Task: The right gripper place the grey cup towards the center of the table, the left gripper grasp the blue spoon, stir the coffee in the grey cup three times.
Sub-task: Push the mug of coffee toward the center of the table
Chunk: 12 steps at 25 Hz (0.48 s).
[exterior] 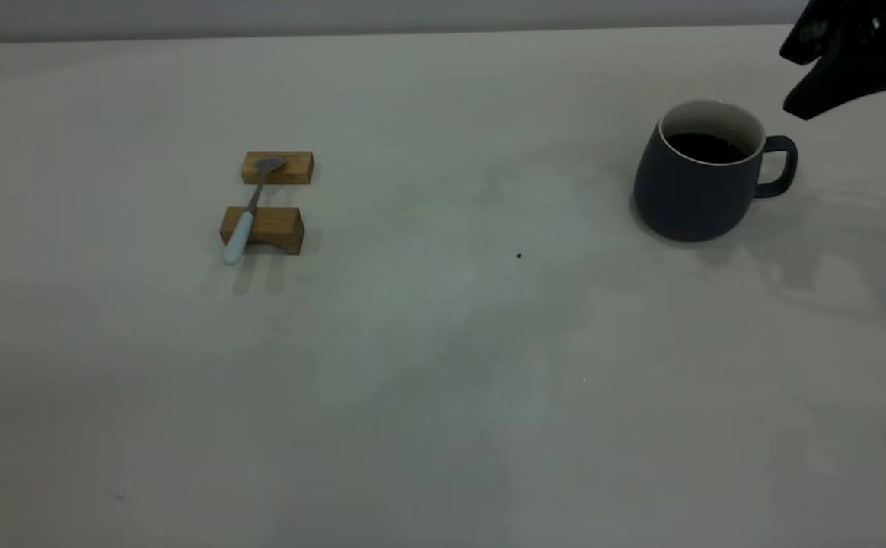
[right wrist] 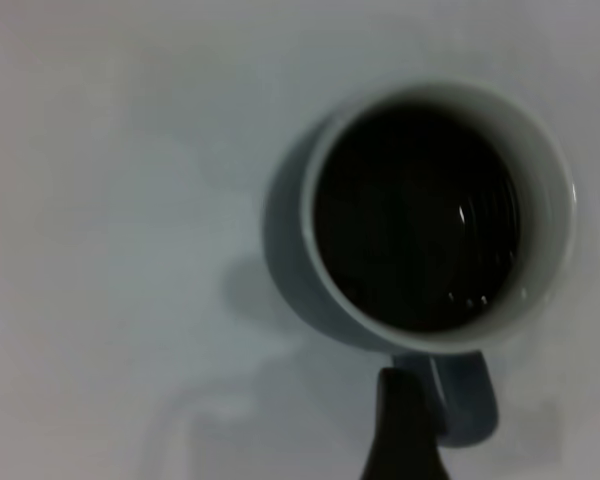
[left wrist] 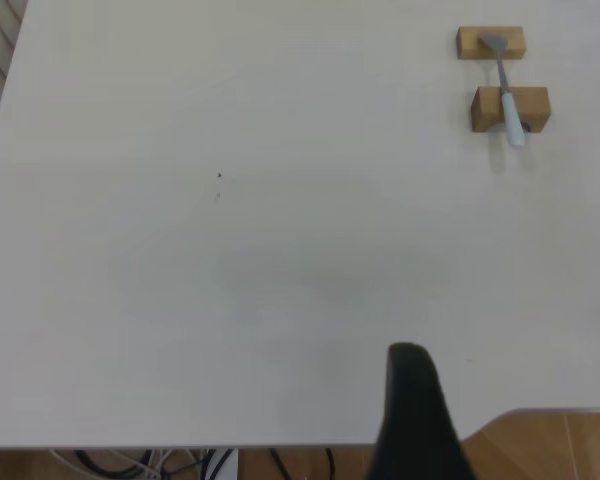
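Observation:
The grey cup [exterior: 698, 190] stands on the table [exterior: 443, 380] at the right, holding dark coffee [exterior: 705, 147], its handle [exterior: 782, 164] turned right. My right gripper [exterior: 787, 82] hovers open just above and beyond that handle, touching nothing. In the right wrist view one finger [right wrist: 405, 425] shows beside the handle [right wrist: 470, 405], with the coffee [right wrist: 415, 215] straight below. The blue spoon [exterior: 245, 217] lies across two wooden blocks at the left. My left gripper [left wrist: 476, 440] is out of the exterior view; it hangs over the table's edge, far from the spoon [left wrist: 505, 90], with one finger [left wrist: 410, 400] showing alone.
The far wooden block [exterior: 278, 167] carries the spoon's bowl and the near block [exterior: 264, 228] carries its handle. A tiny dark speck [exterior: 519, 256] marks the table between spoon and cup. Beyond the table's edge, wooden floor [left wrist: 560, 445] and cables show.

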Motion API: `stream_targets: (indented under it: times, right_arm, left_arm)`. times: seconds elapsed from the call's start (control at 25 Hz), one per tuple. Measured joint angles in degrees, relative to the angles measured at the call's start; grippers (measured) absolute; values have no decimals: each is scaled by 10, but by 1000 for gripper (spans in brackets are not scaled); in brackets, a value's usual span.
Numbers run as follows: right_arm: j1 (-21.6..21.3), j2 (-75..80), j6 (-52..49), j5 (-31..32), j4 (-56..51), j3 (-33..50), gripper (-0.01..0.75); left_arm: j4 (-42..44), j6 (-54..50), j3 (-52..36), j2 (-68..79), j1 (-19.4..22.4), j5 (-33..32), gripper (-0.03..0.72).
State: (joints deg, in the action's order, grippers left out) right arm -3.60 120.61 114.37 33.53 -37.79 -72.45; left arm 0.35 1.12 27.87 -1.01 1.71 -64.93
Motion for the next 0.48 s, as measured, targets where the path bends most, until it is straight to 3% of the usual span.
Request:
stream_targets:
  times: [0.48]
  right_arm:
    - [-31,101,74,-4,-47,-54,574]
  left_arm:
    - [0,0,0,0,0,0,577]
